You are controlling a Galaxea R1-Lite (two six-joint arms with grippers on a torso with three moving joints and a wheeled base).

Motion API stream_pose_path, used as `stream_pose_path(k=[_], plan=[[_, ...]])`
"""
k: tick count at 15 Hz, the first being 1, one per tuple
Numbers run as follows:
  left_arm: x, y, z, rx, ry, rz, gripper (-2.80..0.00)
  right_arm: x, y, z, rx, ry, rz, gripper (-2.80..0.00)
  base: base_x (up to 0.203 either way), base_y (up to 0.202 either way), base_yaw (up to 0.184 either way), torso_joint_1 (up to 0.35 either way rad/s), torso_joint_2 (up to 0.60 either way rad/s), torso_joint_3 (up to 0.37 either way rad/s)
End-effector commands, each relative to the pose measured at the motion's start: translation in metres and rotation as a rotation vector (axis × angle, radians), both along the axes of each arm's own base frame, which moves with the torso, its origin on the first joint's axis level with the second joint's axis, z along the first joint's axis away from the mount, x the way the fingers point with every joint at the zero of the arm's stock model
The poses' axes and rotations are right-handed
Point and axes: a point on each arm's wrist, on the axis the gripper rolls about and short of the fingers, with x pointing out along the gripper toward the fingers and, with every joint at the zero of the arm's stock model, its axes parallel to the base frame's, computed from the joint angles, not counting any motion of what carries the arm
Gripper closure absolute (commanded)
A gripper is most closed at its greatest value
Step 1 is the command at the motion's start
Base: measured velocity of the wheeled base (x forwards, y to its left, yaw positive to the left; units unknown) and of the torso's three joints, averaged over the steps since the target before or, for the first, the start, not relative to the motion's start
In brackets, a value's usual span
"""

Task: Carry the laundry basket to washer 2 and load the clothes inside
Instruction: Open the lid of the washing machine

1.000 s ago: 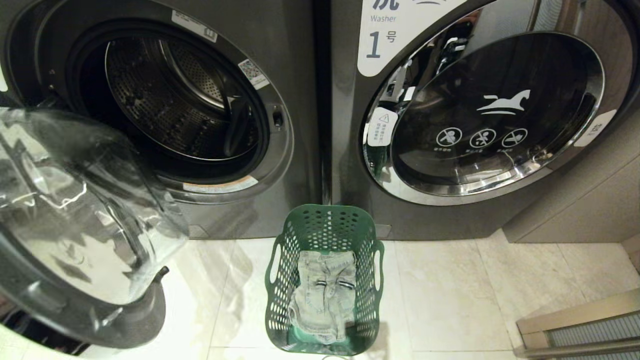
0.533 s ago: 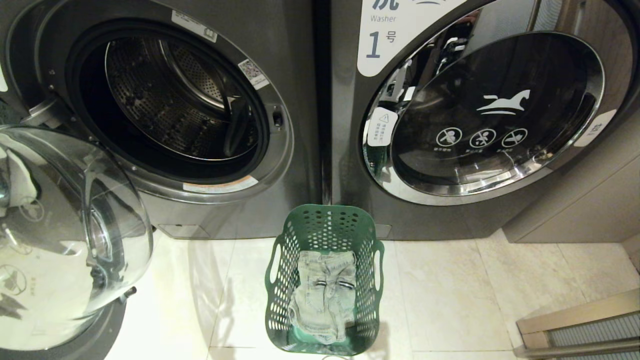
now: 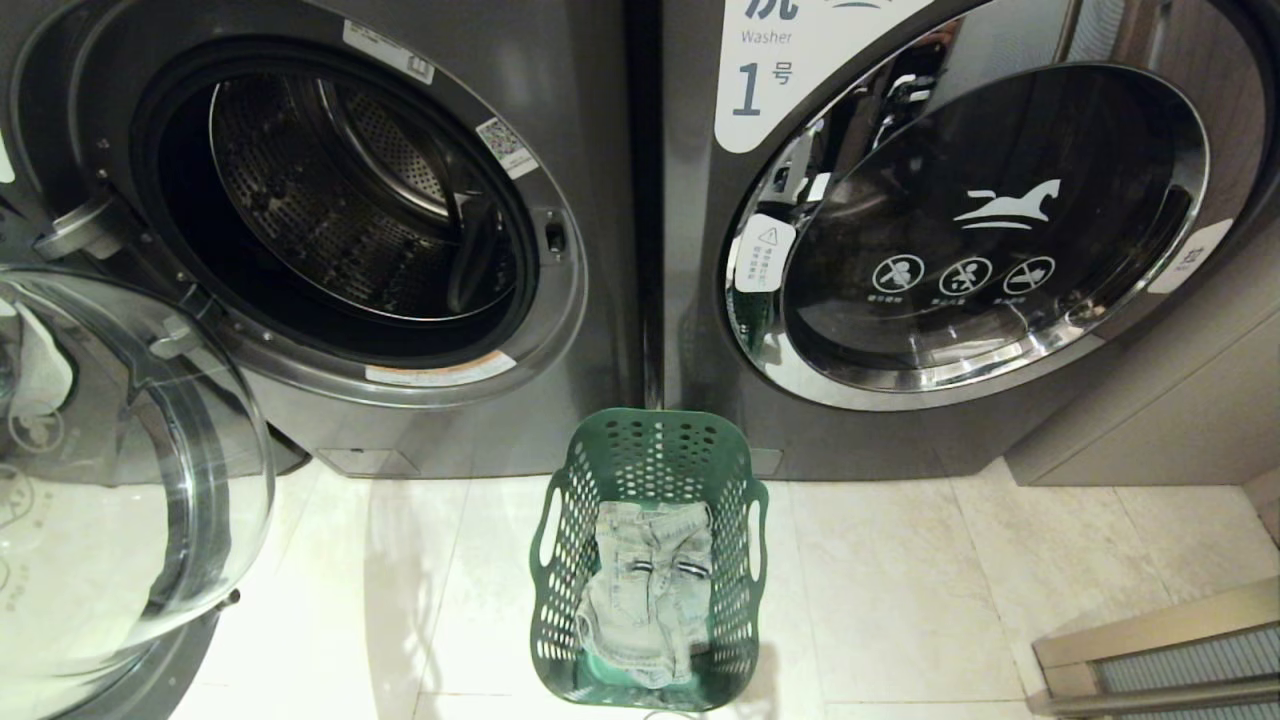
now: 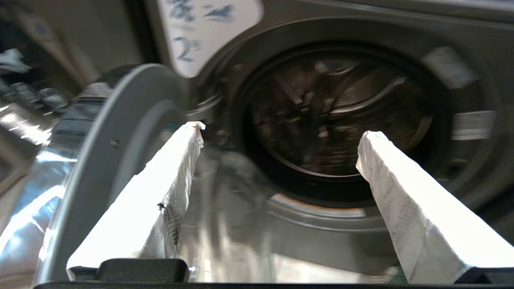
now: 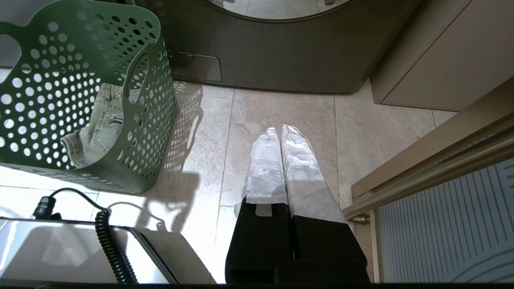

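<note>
Sitting on the floor between the two washers, the basket (image 3: 650, 560) is keeping the jeans (image 3: 645, 605) within reach. The left fingers (image 4: 172, 188) are gaping wide before washer 2 (image 4: 333, 120), whose door (image 3: 120, 480) is hanging open for loading; the right fingers (image 5: 281, 160) are pressing together, empty, above the floor (image 5: 261, 108).

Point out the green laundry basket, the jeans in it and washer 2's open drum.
green laundry basket (image 3: 645, 440): head view, far perforated wall.
jeans (image 3: 648, 590): head view, middle of the crumpled denim.
washer 2's open drum (image 3: 340, 200): head view, perforated metal interior.
</note>
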Motion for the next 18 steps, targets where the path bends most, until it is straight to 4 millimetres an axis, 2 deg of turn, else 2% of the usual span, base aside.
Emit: stream_pose_path(k=[1,2,4,7,8,12,18], plan=[[0.04,0.022,-0.005,-0.05,0.089,0.048,-2.8,0.0,0.0,0.0,0.0,0.001,0.0,0.0,0.0,0.0,0.0,0.0,0.0,0.0],[0.052,0.026,-0.009,-0.068,0.124,0.088,-2.8,0.0,0.0,0.0,-0.001,-0.001,0.001,0.0,0.0,0.0,0.0,0.0,0.0,0.0],[0.07,0.035,0.0,-0.075,0.13,0.2,-2.8,0.0,0.0,0.0,-0.001,0.0,-0.001,0.0,0.0,0.0,0.0,0.0,0.0,0.0],[0.093,0.029,0.011,-0.046,0.145,0.178,-2.8,0.0,0.0,0.0,-0.001,0.001,0.001,0.0,0.0,0.0,0.0,0.0,0.0,0.0],[0.097,0.027,0.01,-0.048,0.151,0.176,0.0,0.0,0.0,0.0,-0.001,0.001,0.001,0.0,0.0,0.0,0.0,0.0,0.0,0.0],[0.098,0.026,0.007,-0.046,0.165,0.238,0.0,0.0,0.0,0.0,0.0,0.001,0.0,0.0,0.0,0.0,0.0,0.0,0.0,0.0],[0.098,0.036,0.001,0.018,0.24,0.497,0.0,0.0,0.0,0.0,-0.001,0.001,0.0,0.0,0.0,0.0,0.0,0.0,0.0,0.0]])
